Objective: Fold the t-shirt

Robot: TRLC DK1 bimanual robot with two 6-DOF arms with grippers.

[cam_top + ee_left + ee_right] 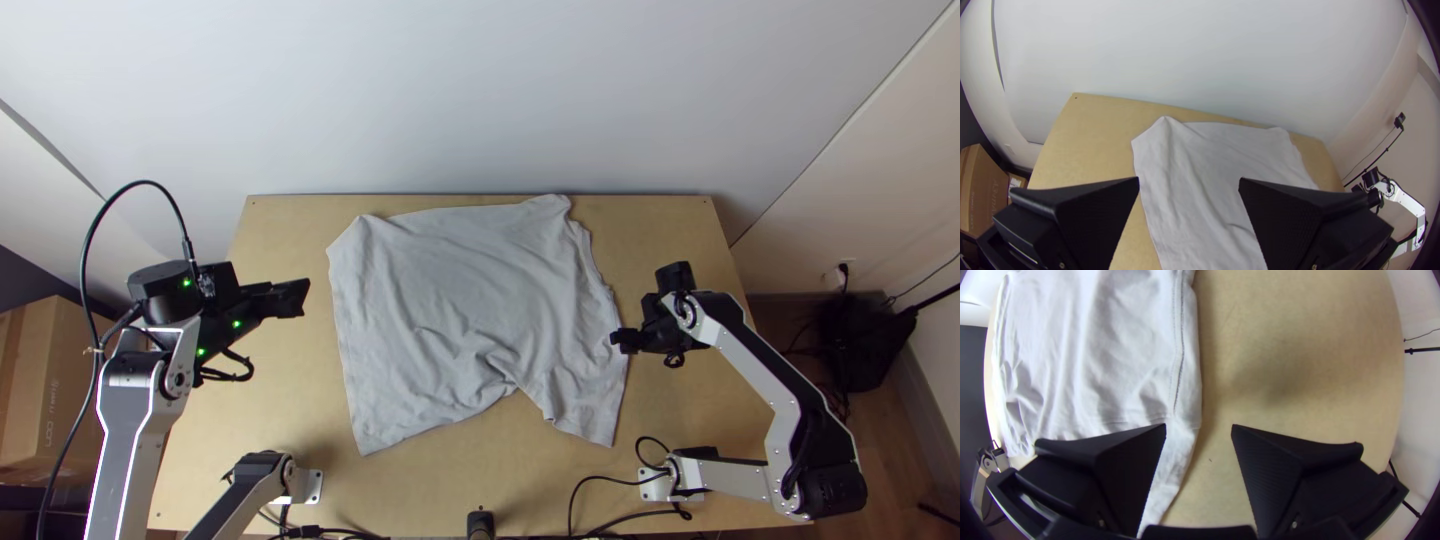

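Observation:
A light grey t-shirt point(470, 300) lies spread on the middle of the table, wrinkled towards its near edge, where a notch shows. Left of the cloth, my left gripper point(306, 297) is held above the table, apart from the shirt. In the left wrist view the left gripper point(1189, 181) is open, with the shirt point(1200, 170) beyond its fingers. My right gripper point(616, 343) is at the shirt's right edge. In the right wrist view the right gripper point(1199, 427) stands open over a seamed edge of the shirt point(1125, 355), holding nothing.
Bare wooden table point(490, 485) surrounds the cloth. Black cables point(600, 485) lie along the near edge by the right arm's base. A white wall stands behind the table's far edge. A cardboard box point(50, 390) is off to the left.

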